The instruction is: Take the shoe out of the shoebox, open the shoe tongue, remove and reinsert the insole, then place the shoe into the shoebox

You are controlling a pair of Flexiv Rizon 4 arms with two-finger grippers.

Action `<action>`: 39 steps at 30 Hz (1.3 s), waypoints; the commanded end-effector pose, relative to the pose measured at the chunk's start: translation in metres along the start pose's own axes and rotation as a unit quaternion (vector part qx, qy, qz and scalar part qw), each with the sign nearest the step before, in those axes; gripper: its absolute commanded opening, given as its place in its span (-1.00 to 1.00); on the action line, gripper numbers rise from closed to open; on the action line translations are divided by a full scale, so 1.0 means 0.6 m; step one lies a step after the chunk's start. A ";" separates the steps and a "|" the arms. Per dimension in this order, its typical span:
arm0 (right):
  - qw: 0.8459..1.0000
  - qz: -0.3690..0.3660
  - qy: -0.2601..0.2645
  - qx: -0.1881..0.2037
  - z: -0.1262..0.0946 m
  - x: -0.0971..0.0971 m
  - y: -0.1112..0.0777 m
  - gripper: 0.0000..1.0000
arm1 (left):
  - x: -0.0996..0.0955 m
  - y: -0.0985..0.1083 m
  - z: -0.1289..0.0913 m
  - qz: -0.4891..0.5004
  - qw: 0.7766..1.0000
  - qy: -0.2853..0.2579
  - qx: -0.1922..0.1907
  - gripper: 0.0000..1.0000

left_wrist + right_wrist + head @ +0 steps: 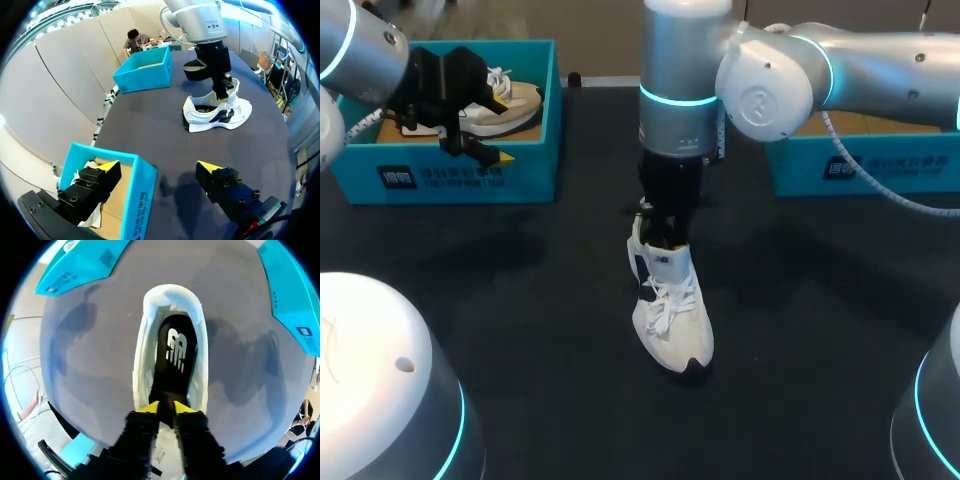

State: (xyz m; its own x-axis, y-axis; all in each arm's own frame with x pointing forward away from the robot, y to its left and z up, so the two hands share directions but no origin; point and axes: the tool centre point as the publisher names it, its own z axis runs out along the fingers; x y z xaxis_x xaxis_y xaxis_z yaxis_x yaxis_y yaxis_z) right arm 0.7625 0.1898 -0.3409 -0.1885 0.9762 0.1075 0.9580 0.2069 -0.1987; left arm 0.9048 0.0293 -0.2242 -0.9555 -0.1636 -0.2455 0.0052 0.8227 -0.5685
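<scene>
Shoe (670,310) out on the table (520,330), right gripper (166,407) at its opening
Your shoe stands mid-table, toe toward 5 o'clock; you cannot tell that gripper's hold. At 10 o'clock your left gripper (158,166) hangs released, astride the shoebox (470,175) wall.

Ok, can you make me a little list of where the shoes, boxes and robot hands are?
left shoebox: blue, holds another shoe
right shoebox: blue, on the right side
shoe: white, upright on the table between the shoeboxes
insole: black, inside it
right gripper: fingers slightly apart in the shoe's opening
left gripper: open, straddling left shoebox wall
</scene>
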 end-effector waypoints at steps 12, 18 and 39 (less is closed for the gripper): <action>1.000 0.001 0.007 -0.008 0.015 0.005 0.009 1.00 | 0.001 -0.001 -0.001 0.000 1.000 0.000 -0.002 1.00; 1.000 0.002 0.011 0.000 0.019 0.001 0.008 1.00 | 0.001 -0.001 -0.001 0.000 1.000 0.000 -0.002 1.00; 1.000 0.008 0.006 0.009 -0.013 0.015 0.001 1.00 | 0.001 -0.001 -0.001 0.000 1.000 0.000 -0.002 1.00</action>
State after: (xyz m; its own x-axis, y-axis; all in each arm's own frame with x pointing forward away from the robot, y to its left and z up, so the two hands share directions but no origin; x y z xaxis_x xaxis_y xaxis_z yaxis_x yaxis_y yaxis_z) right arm 0.7632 0.1961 -0.3361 -0.1689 0.9776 0.1256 0.9564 0.1934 -0.2190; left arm 0.9048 0.0292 -0.2242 -0.9555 -0.1635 -0.2455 0.0053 0.8227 -0.5685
